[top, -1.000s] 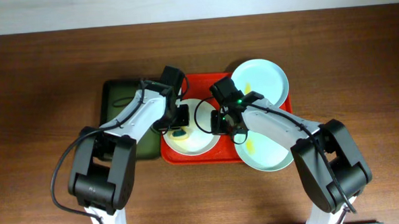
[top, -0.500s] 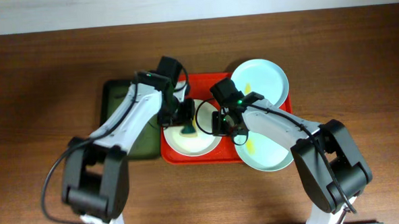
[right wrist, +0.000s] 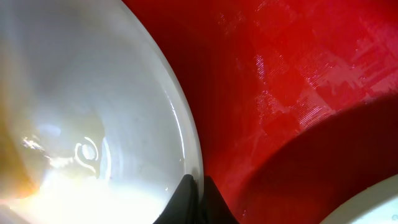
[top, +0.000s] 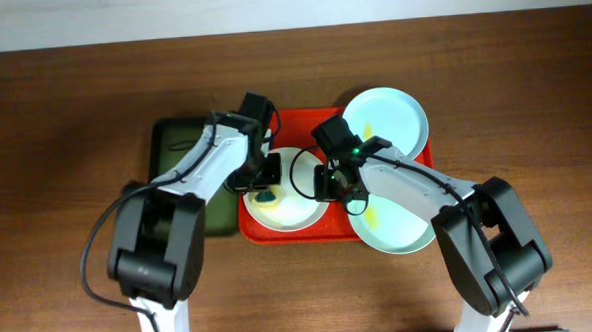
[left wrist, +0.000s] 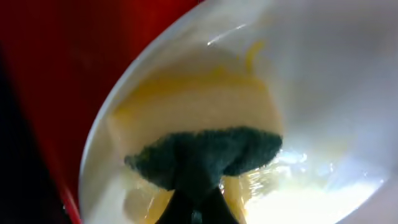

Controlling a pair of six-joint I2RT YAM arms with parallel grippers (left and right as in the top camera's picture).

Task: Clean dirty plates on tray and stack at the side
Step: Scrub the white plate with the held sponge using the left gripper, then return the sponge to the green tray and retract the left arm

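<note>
Under the sponge (left wrist: 205, 155), the white plate (left wrist: 323, 93) shows yellow smears.

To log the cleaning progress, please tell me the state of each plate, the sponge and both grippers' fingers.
white plate: on tray, yellow-smeared.
near pale plate: yellow smear, not held.
far pale plate: not held.
sponge: pressed on white plate.
left gripper: fingers shut on sponge.
right gripper: fingers shut on white plate's rim.

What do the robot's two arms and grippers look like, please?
The left arm and right arm have white shells between bulky black joints. Thin black cables run along them. A small green light glows on the right wrist. The left gripper and right gripper are black.
</note>
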